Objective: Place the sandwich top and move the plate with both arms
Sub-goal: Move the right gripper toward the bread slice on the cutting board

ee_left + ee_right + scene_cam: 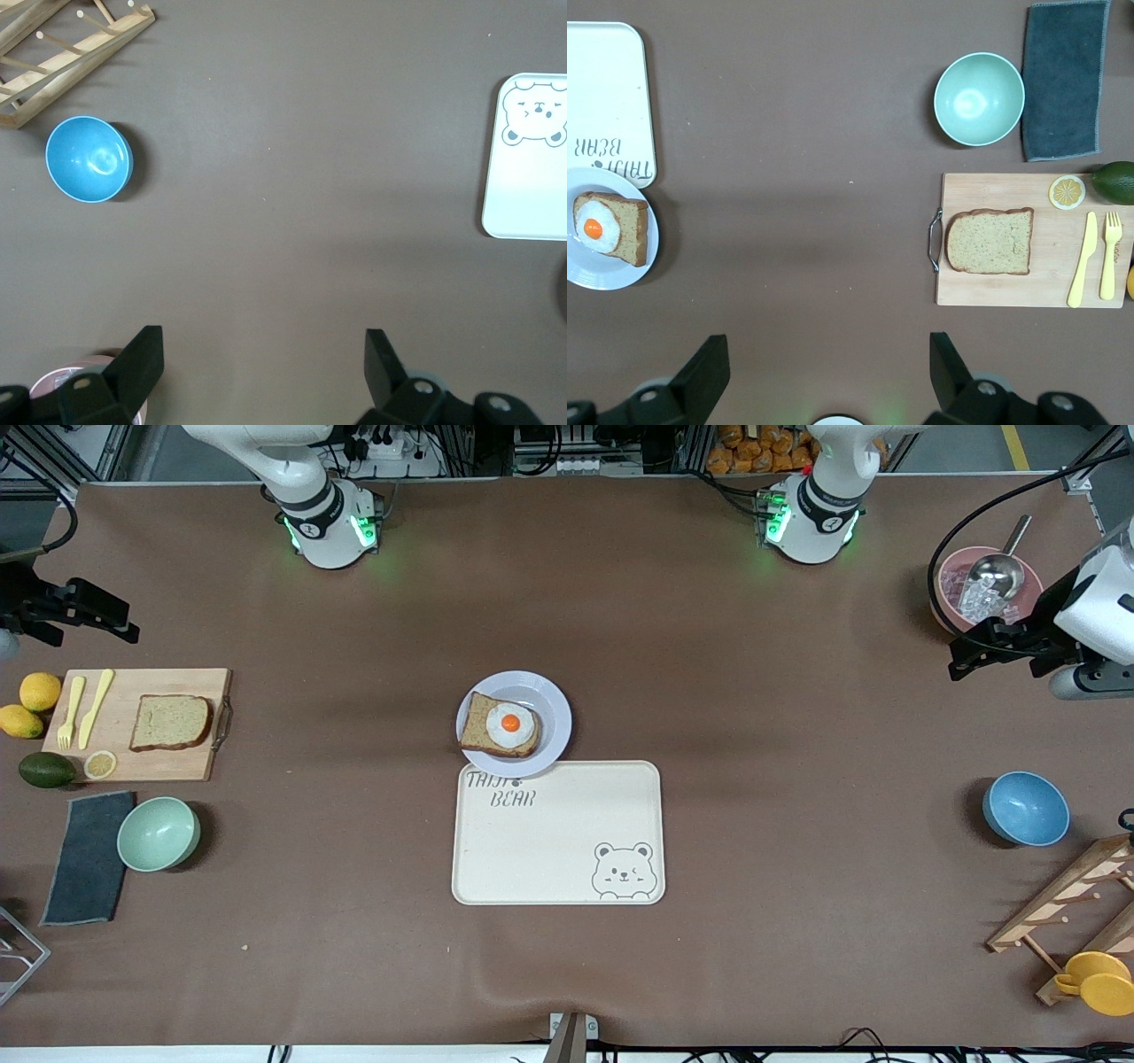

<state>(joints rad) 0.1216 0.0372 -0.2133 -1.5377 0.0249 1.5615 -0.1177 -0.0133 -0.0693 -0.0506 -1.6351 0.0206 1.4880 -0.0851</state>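
The sandwich top [171, 722] [990, 241], a plain brown slice, lies flat on a wooden cutting board [124, 757] toward the right arm's end of the table. The pale plate [551, 701] [594, 273] sits mid-table, touching the tray's edge, and bears a bread slice with a fried egg [501, 726]. My right gripper [106, 618] [828, 345] hangs open and empty over bare table by the cutting board. Open and empty too, my left gripper [974, 654] [263, 341] hovers over the table at the left arm's end, beside a pink bowl.
A cream bear-printed tray [558, 833] lies just nearer the camera than the plate. Lemons, an avocado, yellow cutlery, a green bowl [159, 833] and a dark cloth [89, 856] surround the board. A blue bowl [1025, 808], a wooden rack [1072, 908] and the pink bowl [948, 576] with a scoop are at the left arm's end.
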